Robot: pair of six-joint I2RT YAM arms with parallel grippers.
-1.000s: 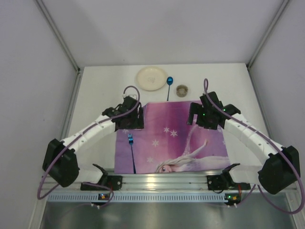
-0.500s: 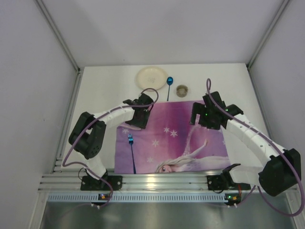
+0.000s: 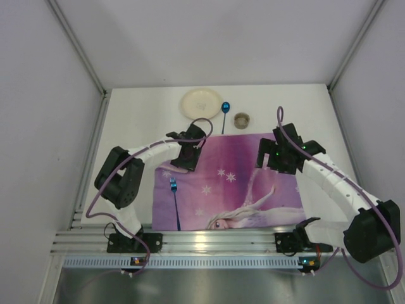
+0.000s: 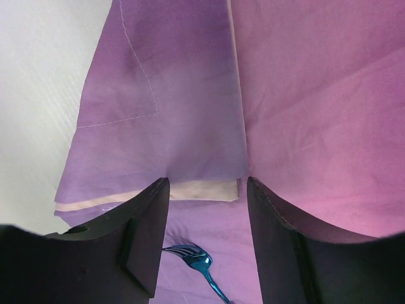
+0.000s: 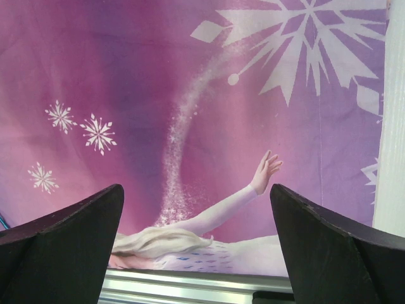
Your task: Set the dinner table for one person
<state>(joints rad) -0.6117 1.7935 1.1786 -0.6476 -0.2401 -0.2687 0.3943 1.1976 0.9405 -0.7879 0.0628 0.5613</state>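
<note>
The white dinner table [image 3: 126, 126] carries a purple-pink placemat [image 3: 240, 183] with a blue fork [image 3: 174, 201] on its left side. A cream plate [image 3: 201, 103], a blue spoon [image 3: 224, 115] and a small cup [image 3: 242, 120] lie beyond the mat. My left gripper [image 3: 185, 159] is open over the mat's far left corner. In the left wrist view the gripper [image 4: 207, 185] straddles a folded-over flap [image 4: 158, 126] with a cream edge, and the fork [image 4: 201, 261] lies below. My right gripper [image 3: 282, 159] is open and empty above the mat's right part [image 5: 196, 204].
Grey walls enclose the table on three sides. An aluminium rail [image 3: 221, 244] with the arm bases runs along the near edge, just below the mat. Bare white table [image 4: 31, 95] shows left of the mat and in a strip on its right [image 5: 395, 126].
My left arm has swung its elbow inward and the gripper has come down at the mat's far left corner. My right gripper has drifted a little to the right.
</note>
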